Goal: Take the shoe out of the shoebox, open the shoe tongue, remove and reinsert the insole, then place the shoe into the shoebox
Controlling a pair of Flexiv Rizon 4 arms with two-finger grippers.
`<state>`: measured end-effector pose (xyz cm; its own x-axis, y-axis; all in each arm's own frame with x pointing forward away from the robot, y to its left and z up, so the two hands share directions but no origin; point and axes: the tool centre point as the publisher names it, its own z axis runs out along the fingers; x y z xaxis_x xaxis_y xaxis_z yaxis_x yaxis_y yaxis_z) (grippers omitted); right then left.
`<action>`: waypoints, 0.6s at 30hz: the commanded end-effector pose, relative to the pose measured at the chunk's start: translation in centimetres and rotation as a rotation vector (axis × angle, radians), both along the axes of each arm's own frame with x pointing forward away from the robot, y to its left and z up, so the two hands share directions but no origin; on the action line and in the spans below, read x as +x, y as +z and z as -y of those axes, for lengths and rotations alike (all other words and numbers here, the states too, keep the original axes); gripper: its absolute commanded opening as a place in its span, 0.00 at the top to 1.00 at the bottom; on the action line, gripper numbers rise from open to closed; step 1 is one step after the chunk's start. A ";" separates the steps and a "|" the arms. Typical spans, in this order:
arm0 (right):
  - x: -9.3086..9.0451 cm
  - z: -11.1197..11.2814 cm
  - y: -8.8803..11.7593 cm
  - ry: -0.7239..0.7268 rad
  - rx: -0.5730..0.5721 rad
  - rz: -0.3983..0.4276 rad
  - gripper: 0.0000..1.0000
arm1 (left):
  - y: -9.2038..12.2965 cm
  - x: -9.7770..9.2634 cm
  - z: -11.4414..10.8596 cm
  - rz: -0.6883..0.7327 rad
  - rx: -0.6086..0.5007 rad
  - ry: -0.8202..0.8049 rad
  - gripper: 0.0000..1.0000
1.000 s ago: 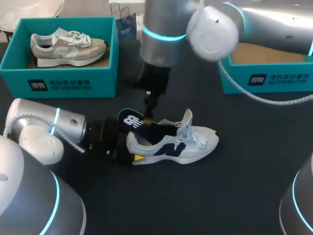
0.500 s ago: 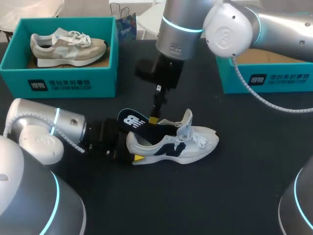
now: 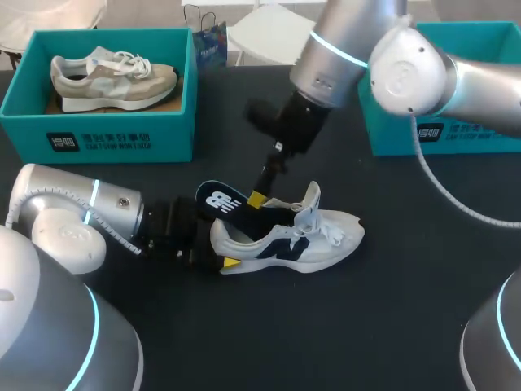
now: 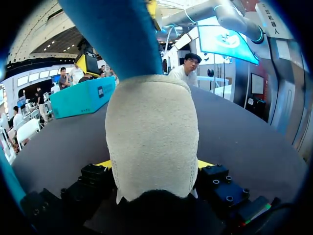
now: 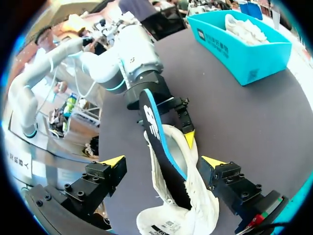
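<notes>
Judging by its thin, curved profile, the insole (image 5: pixel 157 134) is light and floppy and would likely buckle if pushed from its free end. It is best pinched across its edges close to the collar of the shoe (image 3: pixel 313 236), whose heel looks firm enough to clamp. The shoe stands on its sole on the table (image 3: pixel 391 309), out of the shoebox (image 3: pixel 456 134), which is well apart from it past its toe. The insole juts up out of the shoe's opening, over its heel. The left gripper (image 4: pixel 154 165) pinches the shoe's heel from both sides, contact only the left wrist view shows. The right gripper (image 5: pixel 164 161) hangs over the shoe's opening, fingers spread wide, clear of the insole between them. The head view hides that gap, showing one yellow tip beside the insole.
</notes>
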<state>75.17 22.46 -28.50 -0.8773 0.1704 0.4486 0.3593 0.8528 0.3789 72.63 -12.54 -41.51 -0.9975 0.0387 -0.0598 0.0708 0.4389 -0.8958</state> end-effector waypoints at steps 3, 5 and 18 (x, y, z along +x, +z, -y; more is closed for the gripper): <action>-0.1 0.1 -1.2 -0.027 0.119 -0.003 0.00 | -0.3 -0.1 0.1 0.000 0.003 -0.001 1.00; -0.1 -0.6 -1.6 -0.024 0.150 -0.004 0.01 | -0.3 -0.1 0.1 0.000 0.003 -0.001 1.00; -1.0 -3.2 -2.6 0.000 0.247 -0.015 0.52 | -0.3 -0.1 0.1 0.000 0.003 -0.001 1.00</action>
<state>74.20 25.10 -30.66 -0.8705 0.0596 0.4885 0.3676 0.7387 0.5649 72.63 -12.55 -41.51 -0.9975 0.0388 -0.0599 0.0708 0.4389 -0.8958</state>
